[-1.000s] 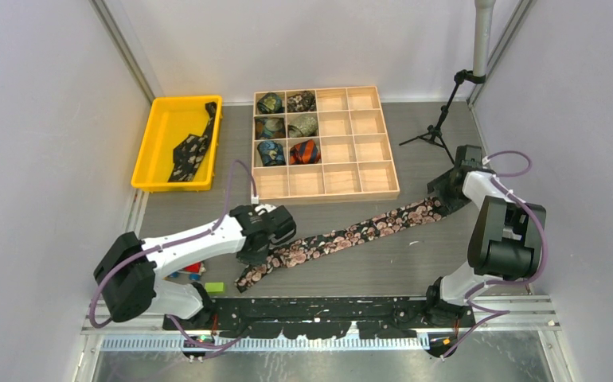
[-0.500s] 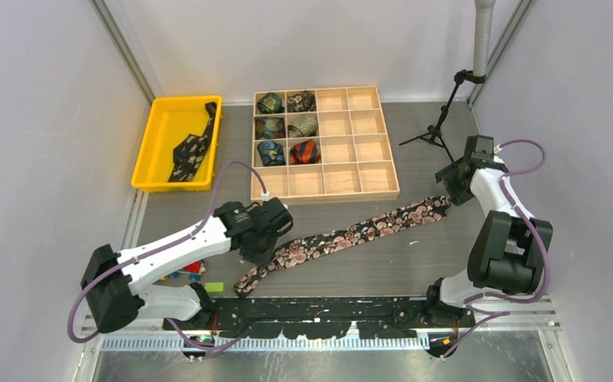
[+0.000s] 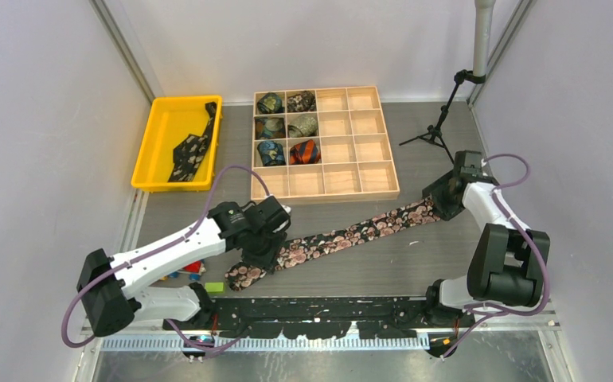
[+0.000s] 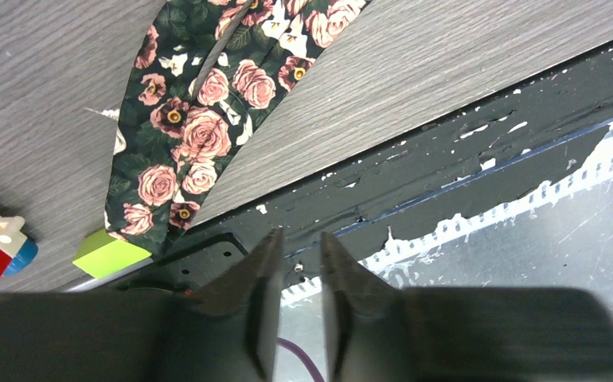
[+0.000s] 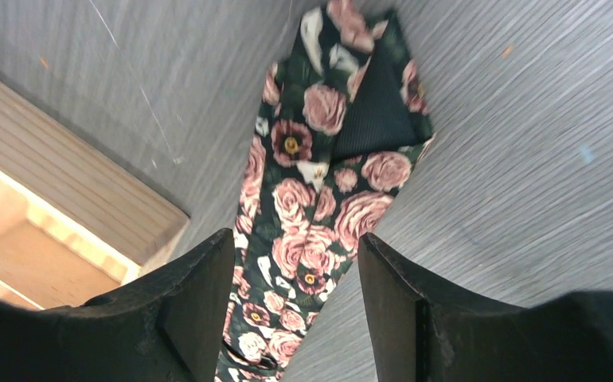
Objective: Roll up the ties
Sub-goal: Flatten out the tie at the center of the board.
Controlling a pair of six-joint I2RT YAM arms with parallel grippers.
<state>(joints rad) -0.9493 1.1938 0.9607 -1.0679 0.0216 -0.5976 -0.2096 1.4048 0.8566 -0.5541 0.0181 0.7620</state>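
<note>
Task progress, roll the ties. Six rolled ties (image 3: 305,151) sit as coils in the wooden box (image 3: 327,196) at the back of the tabletop (image 3: 415,263), one to a compartment, filling the top three rows of its two left columns; the other ten compartments hold nothing. The floral tie (image 3: 351,232) lies flat and unrolled on the tabletop in front of the box, running diagonally from its near end beside a green block (image 3: 214,287) to its far end at the right. No turn of a coil shows anywhere along it. The left gripper (image 3: 262,253) hangs over the near end; in the left wrist view its jaws stand only slightly apart with nothing between them, and the fabric lies ahead of them, not in them. The right gripper (image 3: 444,199) is at the far end; in the right wrist view its jaws are spread wide, one on either side of the tie's tip, and are not closed on it. Whether they touch the cloth or the tabletop cannot be told. A dark tie (image 3: 190,151) lies loose and unrolled in the yellow tray (image 3: 156,143) at the back left. By this reading, six ties are done and two remain: the floral one, on which rolling has not visibly begun, and the one in the tray, untouched.
</note>
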